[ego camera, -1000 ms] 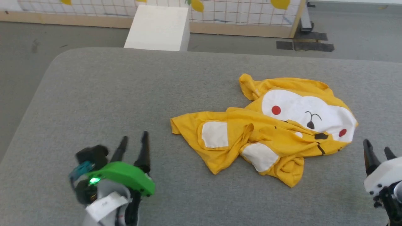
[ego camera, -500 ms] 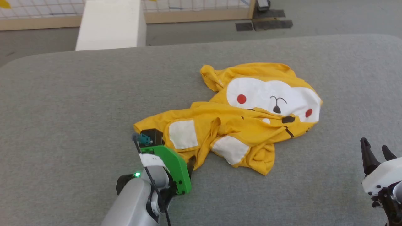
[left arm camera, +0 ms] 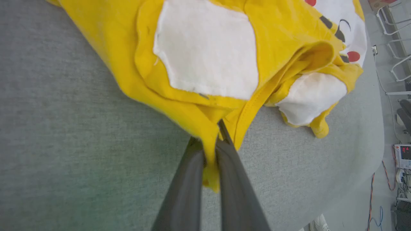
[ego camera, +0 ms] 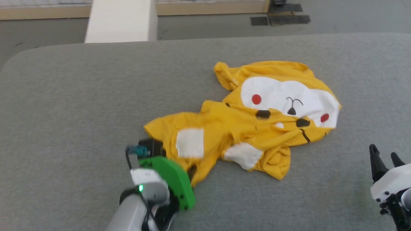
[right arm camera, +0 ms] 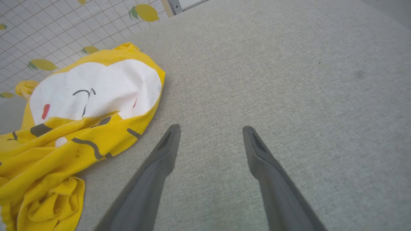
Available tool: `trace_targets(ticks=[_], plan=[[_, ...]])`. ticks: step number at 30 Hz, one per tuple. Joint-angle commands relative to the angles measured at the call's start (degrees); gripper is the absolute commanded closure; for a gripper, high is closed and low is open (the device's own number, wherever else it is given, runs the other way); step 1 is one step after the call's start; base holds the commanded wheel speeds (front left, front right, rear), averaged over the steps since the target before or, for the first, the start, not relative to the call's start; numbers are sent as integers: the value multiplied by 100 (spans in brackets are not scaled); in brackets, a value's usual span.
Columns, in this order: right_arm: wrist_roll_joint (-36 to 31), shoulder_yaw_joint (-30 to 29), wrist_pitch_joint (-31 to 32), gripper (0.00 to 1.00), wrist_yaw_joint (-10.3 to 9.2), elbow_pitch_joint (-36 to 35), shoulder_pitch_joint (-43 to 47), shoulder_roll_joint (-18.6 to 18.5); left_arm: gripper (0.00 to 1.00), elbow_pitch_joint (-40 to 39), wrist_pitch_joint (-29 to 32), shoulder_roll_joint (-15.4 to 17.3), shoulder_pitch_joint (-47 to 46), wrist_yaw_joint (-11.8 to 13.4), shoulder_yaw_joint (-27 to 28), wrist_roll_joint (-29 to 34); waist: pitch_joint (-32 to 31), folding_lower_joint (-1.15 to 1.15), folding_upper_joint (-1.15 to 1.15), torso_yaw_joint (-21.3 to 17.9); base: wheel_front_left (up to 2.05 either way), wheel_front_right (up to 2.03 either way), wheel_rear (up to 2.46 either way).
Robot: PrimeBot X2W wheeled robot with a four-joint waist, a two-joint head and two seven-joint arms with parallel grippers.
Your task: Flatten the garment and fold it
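We see a bright yellow short-sleeved T-shirt with a cartoon face print (ego camera: 257, 128). It lies crumpled near the middle of the grey cloth-covered bench (ego camera: 80, 106). The white face with red dots and a small black nose looks up at the far right end. Two white patches lie nearer to us. Folds hide much of the shirt, so we cannot tell the sleeves from the hem.

The left gripper (left arm camera: 208, 133) has its jaws together, clamped on a yellow edge at the near left side of the shirt. The left wrist view shows this well: a bit of yellow cloth sticks out between the two dark fingers. In the head view the pinch is hidden behind the bright green cover (ego camera: 173, 179) on that wrist, and the arm is blurred.

The right gripper (right arm camera: 210, 128) is over bare bench, to the right of the shirt and apart from it. Its jaws are wide apart with nothing between them. In the head view the lower right corner cuts it off.

The right wrist view shows a white tiled wall with lemon pictures (right arm camera: 64, 32) behind the bench. The head view shows a white block (ego camera: 120, 21) beyond the bench, cut off at the top. At the right edge of the left wrist view is a small white box with red glowing numbers (left arm camera: 404, 152), too small for us to read.
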Motion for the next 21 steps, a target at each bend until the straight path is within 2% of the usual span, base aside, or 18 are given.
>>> trace_targets(ticks=[1, 4, 5, 10, 11, 12, 14, 17, 20, 21], plan=[[-43, 42, -30, 0, -6, 28, 69, 7, 100, -154, 194, 108, 269, 41, -47, -118, -191, 0, 0, 325, 0, 0, 0], [-32, 137, -21, 0, -6, 81, 37, 7, 100, -495, 790, 282, 723, 67, -298, -225, -227, 0, 0, 456, 0, 0, 0], [-1, 240, -27, 0, -6, 141, -18, 7, 100, -727, 1252, 391, 1065, 97, -558, -291, -228, 0, 0, 524, 0, 0, 0], [-13, 304, -71, 0, -6, 238, -62, 7, 100, -895, 1393, 261, 1258, 108, -631, -530, -223, 0, 0, 568, 0, 0, 0], [-15, 310, -78, 0, -6, 253, -60, 7, 82, -904, 1347, 236, 1254, 119, -588, -564, -231, 0, 0, 566, 0, 0, 0], [-15, 316, -88, 0, -6, 278, -58, 7, 0, -922, 1301, 233, 1234, 127, -542, -576, -243, 0, 0, 560, 0, 0, 0], [-17, 326, -100, 0, -6, 321, -55, 7, 0, -1015, 1128, 213, 1201, 198, -323, -639, -269, 0, 0, 530, 0, 0, 0], [-16, 326, -117, 0, -6, 357, -52, 7, 0, -1278, 729, 364, 1069, 374, 92, -467, -307, 0, 0, 488, 0, 0, 0], [-30, 335, -126, 0, -6, 367, -42, 7, 0, -1363, 169, 814, 789, 713, 485, 253, -319, 0, 0, 451, 0, 0, 0], [-16, 340, -129, 0, -6, 369, -44, 7, 0, -1347, 9, 829, 704, 780, 581, 342, -318, 0, 0, 439, 0, 0, 0]])
